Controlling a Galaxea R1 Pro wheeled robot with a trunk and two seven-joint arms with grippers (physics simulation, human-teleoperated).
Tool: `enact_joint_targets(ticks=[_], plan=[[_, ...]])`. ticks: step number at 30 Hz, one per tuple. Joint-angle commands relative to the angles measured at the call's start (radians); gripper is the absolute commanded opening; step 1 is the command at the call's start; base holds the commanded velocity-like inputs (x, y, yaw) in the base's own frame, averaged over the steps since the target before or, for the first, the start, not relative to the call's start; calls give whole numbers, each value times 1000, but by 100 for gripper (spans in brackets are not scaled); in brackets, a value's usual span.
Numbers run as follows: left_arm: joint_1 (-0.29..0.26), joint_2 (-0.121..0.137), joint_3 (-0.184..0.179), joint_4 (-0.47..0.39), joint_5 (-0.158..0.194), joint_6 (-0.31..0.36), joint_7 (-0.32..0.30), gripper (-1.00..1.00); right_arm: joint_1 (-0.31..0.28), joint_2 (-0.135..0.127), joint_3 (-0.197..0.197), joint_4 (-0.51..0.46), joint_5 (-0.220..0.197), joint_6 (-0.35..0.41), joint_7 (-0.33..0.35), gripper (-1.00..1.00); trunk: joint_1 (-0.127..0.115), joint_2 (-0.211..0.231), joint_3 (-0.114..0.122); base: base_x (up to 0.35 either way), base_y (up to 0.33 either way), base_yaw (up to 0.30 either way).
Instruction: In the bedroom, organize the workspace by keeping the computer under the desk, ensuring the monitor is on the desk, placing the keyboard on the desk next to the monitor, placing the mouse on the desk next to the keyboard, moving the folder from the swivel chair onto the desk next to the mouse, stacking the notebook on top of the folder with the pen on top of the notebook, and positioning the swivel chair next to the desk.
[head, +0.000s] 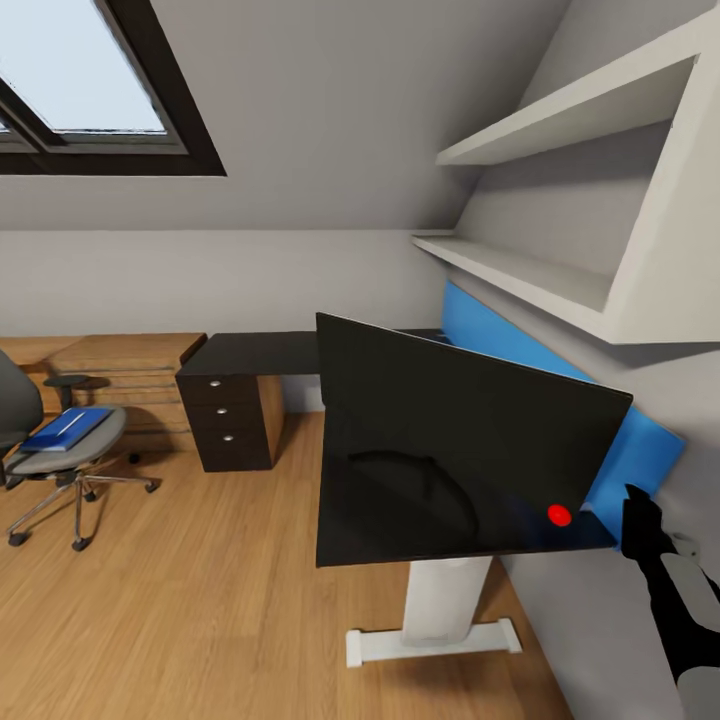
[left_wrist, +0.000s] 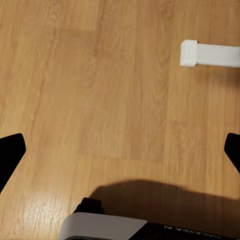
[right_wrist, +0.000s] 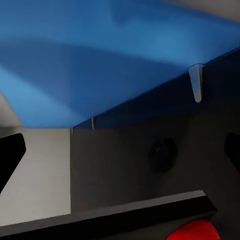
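From the head camera, the flat glossy black monitor (head: 460, 445) with one red dot stood on the black tabletop (head: 255, 352), before a blue wall panel (head: 520, 345). The right pincer (head: 640, 515) rose beside its corner (its spread could not be told here). The blue folder (head: 68, 428) lay on the grey swivel chair (head: 60, 450).

The left wrist camera showed the left pincer (left_wrist: 120, 150) spread wide over wood-plank floor (left_wrist: 100, 90).

The right wrist camera showed its tips equally wide apart.

Skylight (head: 90, 70) in sloped grey wall, white shelves (head: 560, 270), plank floor (head: 200, 600).
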Motion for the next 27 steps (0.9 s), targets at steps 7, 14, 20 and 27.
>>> enact_joint_targets(ticks=[7,14,20,27], plan=[[-1,1,-8,0,11,-5,7,100,-1,4,2,-1,-8,4,-7,100,0,-1,-1,77,12,0],[-1,1,-8,0,11,-5,7,100,-1,6,4,0,-8,51,-7,100,0,-1,-1,10,2,0],[-1,0,-8,0,10,-5,6,100,-1,6,2,0,-8,75,-7,100,0,-1,-1,1,0,0],[-1,-1,-8,2,10,-5,7,100,-1,6,2,0,-8,78,-8,100,0,-1,-1,112,0,0]])
